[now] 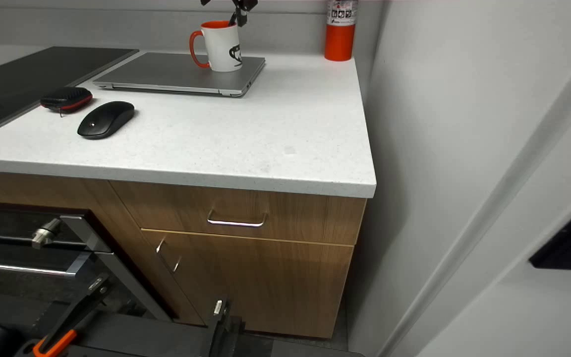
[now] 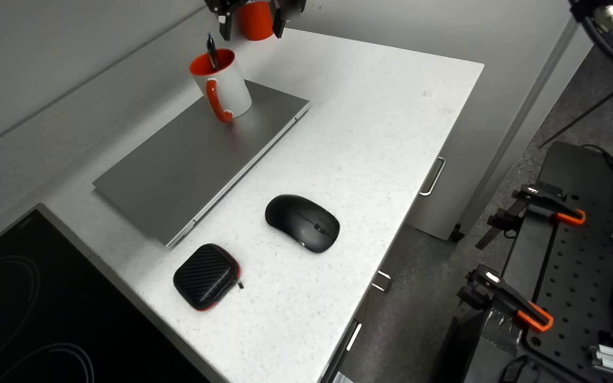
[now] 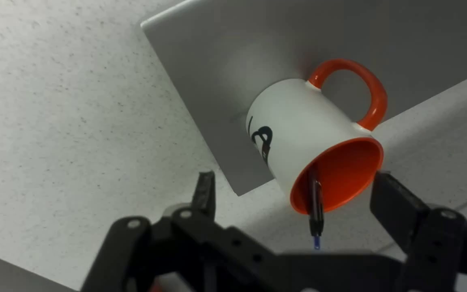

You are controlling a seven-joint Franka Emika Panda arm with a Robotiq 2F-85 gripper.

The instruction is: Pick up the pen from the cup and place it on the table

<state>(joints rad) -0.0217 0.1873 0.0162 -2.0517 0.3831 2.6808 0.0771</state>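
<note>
Near the cup [image 3: 298, 121], my jaws stand spread wide, empty and clear of the pen [image 3: 316, 202], which leans in the cup (blue end up).

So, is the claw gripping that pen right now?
No, the wrist view shows the claw open, with a gap between each of its fingers and the pen in the mug.

1 mug [image 2: 235, 90], 1 pen [image 3: 315, 200] in mug, 1 laptop [image 2: 200, 159] under mug, 1 gripper [image 3: 295, 178] near mug, 1 mouse [image 2: 302, 223], 1 black case [image 2: 205, 276], 1 red canister [image 1: 339, 42], 2 clamps [image 2: 510, 296], all well apart from mug
</note>
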